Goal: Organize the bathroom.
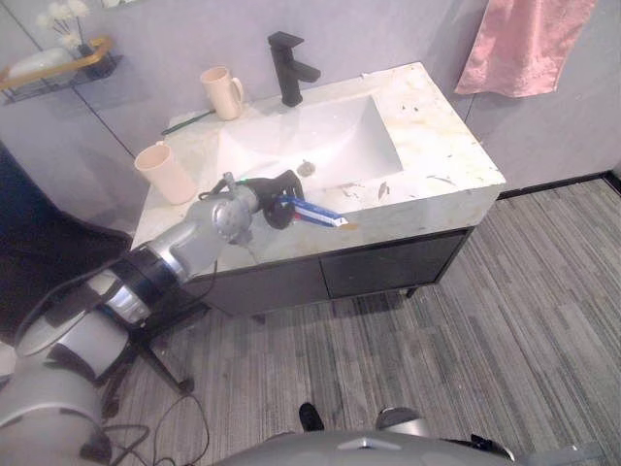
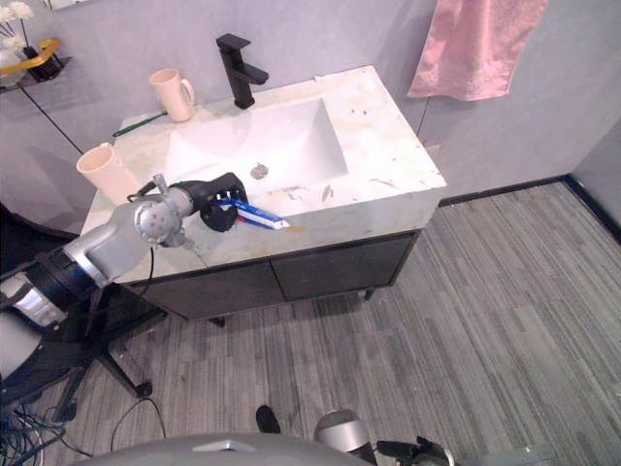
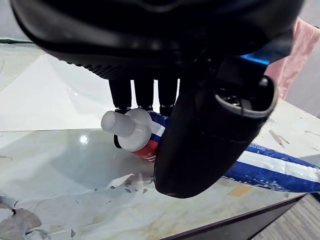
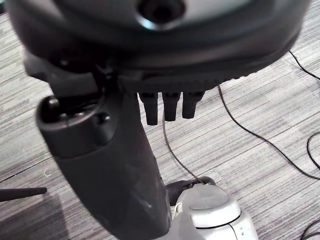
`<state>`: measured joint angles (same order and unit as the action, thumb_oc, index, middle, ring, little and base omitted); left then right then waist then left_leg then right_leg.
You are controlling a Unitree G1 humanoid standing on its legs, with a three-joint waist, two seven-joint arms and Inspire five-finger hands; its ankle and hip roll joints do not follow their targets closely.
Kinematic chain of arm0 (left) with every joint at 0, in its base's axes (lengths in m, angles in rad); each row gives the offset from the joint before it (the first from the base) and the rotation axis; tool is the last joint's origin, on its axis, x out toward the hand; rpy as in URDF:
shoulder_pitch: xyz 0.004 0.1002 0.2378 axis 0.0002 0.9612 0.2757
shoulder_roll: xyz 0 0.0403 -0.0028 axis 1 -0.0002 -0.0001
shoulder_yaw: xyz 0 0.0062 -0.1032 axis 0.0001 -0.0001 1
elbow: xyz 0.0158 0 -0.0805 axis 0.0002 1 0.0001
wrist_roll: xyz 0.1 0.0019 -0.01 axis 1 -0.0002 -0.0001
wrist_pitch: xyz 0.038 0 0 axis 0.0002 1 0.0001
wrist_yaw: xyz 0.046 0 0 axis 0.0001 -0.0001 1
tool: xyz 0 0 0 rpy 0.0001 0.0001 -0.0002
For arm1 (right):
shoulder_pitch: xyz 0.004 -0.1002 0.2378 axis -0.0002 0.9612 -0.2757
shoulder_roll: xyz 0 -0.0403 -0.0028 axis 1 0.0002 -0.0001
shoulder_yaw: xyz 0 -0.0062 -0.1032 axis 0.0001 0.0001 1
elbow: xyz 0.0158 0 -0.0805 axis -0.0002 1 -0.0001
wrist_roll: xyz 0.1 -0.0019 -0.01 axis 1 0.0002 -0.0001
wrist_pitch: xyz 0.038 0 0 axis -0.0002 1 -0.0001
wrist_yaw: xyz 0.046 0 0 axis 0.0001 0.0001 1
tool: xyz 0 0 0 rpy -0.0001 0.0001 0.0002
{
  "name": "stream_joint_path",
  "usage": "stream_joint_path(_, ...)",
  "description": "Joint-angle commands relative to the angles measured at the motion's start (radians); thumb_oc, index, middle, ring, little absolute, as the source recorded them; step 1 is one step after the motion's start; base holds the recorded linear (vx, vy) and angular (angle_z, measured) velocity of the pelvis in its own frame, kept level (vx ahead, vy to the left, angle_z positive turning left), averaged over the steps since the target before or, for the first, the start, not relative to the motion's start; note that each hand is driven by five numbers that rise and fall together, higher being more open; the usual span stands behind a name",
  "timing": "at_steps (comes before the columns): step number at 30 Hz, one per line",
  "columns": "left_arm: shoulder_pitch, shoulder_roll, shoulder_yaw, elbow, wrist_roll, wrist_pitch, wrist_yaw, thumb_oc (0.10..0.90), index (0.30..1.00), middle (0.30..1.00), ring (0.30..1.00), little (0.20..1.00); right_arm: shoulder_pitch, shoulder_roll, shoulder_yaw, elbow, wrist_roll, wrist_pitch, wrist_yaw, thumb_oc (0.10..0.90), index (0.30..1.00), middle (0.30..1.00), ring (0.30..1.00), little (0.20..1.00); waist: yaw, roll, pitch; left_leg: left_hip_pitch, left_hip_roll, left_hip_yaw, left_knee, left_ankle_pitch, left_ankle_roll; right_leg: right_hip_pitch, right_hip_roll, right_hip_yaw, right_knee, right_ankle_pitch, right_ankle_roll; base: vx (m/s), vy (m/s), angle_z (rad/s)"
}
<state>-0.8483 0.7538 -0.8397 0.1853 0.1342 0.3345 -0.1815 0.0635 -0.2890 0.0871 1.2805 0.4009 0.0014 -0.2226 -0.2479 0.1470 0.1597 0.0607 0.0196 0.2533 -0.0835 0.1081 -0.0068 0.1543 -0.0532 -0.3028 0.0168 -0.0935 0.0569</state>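
Your left hand (image 1: 277,197) has its fingers and thumb curled around a toothpaste tube (image 1: 315,213) held above the front edge of the counter (image 1: 441,155), before the sink (image 1: 310,141). Your right hand (image 4: 125,165) hangs relaxed and empty above the floor (image 4: 260,115).

Blue-white toothpaste tube (image 1: 312,213), white cap; held in left hand above counter's front edge.

Dark left hand (image 1: 279,194) closed around a blue-and-white striped toothpaste tube (image 3: 270,167) with red band and white cap. Beneath the hand, a cream marbled countertop (image 1: 437,155); beyond it, a white basin (image 1: 310,146), black faucet (image 1: 289,66) and two peach cups (image 1: 165,172). Far past the hand, a pink towel (image 1: 524,44). Right hand (image 4: 115,170) dark over grey striped flooring (image 1: 505,340).
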Motion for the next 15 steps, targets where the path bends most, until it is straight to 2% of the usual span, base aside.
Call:
stream_joint_path(1, -0.165, 0.037, 0.079, 0.049, 0.068, -0.004, 0.081, 0.4, 0.3, 0.3, 0.3, 0.3, 0.037, -0.08, -0.017, -0.035, 0.02, -0.035, -0.006, 0.8, 0.9, 0.9, 0.9, 0.9, 0.007, -0.045, -0.033, -0.007, 0.01, 0.066, 0.187, -0.184, -0.038, -0.059, 0.005, 0.01, 0.027, -0.048, 0.045, -0.03, 0.012, 0.01)
stream_joint_path(4, -0.17, 0.046, 0.082, 0.04, 0.023, 0.003, 0.124, 0.4, 0.3, 0.3, 0.3, 0.3, 0.034, -0.081, -0.015, -0.045, 0.046, -0.05, -0.017, 0.8, 0.9, 0.9, 0.9, 0.9, 0.009, -0.048, -0.033, -0.005, 0.011, 0.066, 0.186, -0.183, -0.039, -0.059, 0.003, 0.006, 0.03, -0.049, 0.045, -0.04, 0.014, 0.0)
stream_joint_path(5, -0.166, 0.058, 0.107, 0.03, -0.125, -0.02, 0.213, 0.4, 0.3, 0.3, 0.3, 0.3, 0.032, -0.087, -0.018, -0.075, 0.127, -0.103, -0.05, 0.8, 0.9, 0.9, 0.9, 0.9, 0.012, -0.055, -0.028, 0.002, 0.012, 0.064, 0.186, -0.184, -0.038, -0.053, 0.002, 0.002, 0.035, -0.051, 0.046, -0.07, 0.022, -0.01)
stream_joint_path(6, -0.166, 0.058, 0.107, 0.03, -0.126, -0.02, 0.214, 0.4, 0.3, 0.3, 0.3, 0.3, 0.032, -0.087, -0.017, -0.075, 0.127, -0.103, -0.05, 0.8, 0.9, 0.9, 0.9, 0.9, 0.013, -0.055, -0.03, -0.001, 0.012, 0.065, 0.185, -0.182, -0.038, -0.056, 0.002, 0.003, 0.034, -0.049, 0.045, -0.12, 0.026, 0.01)
stream_joint_path(7, -0.145, 0.066, 0.158, 0.011, -0.279, -0.054, 0.26, 0.4, 0.3, 0.3, 0.3, 0.3, 0.03, -0.096, -0.031, -0.127, 0.181, -0.149, -0.081, 0.8, 0.9, 0.9, 0.9, 0.9, 0.019, -0.064, -0.028, 0.001, 0.015, 0.064, 0.187, -0.182, -0.037, -0.054, 0.001, 0.0, 0.036, -0.047, 0.044, -0.07, 0.011, 0.02)
stream_joint_path(8, -0.136, 0.067, 0.174, 0.004, -0.333, -0.067, 0.278, 0.4, 0.3, 0.3, 0.3, 0.3, 0.031, -0.099, -0.035, -0.148, 0.192, -0.164, -0.096, 0.8, 0.9, 0.9, 0.9, 0.9, 0.02, -0.067, -0.026, 0.006, 0.015, 0.062, 0.188, -0.185, -0.037, -0.05, 0.001, -0.001, 0.038, -0.048, 0.044, -0.11, 0.025, 0.02)
stream_joint_path(10, -0.086, 0.054, 0.268, -0.027, -0.468, -0.148, 0.355, 0.4, 0.3, 0.3, 0.3, 0.3, 0.044, -0.11, -0.056, -0.303, 0.191, -0.215, -0.206, 0.8, 0.9, 0.9, 0.9, 0.9, 0.023, -0.08, -0.025, 0.012, 0.013, 0.056, 0.185, -0.186, -0.032, -0.046, 0.002, 0.001, 0.038, -0.045, 0.042, -0.1, 0.046, 0.0)
stream_joint_path(15, -0.009, 0.023, 0.402, -0.099, -0.614, -0.271, 0.482, 0.4, 0.3, 0.3, 0.3, 0.3, 0.104, -0.097, -0.128, -0.601, 0.099, -0.277, -0.552, 0.8, 0.9, 0.9, 0.9, 0.9, 0.009, -0.101, -0.032, 0.013, 0.002, 0.051, 0.175, -0.186, -0.023, -0.052, 0.009, 0.014, 0.03, -0.034, 0.043, -0.1, 0.086, -0.01)
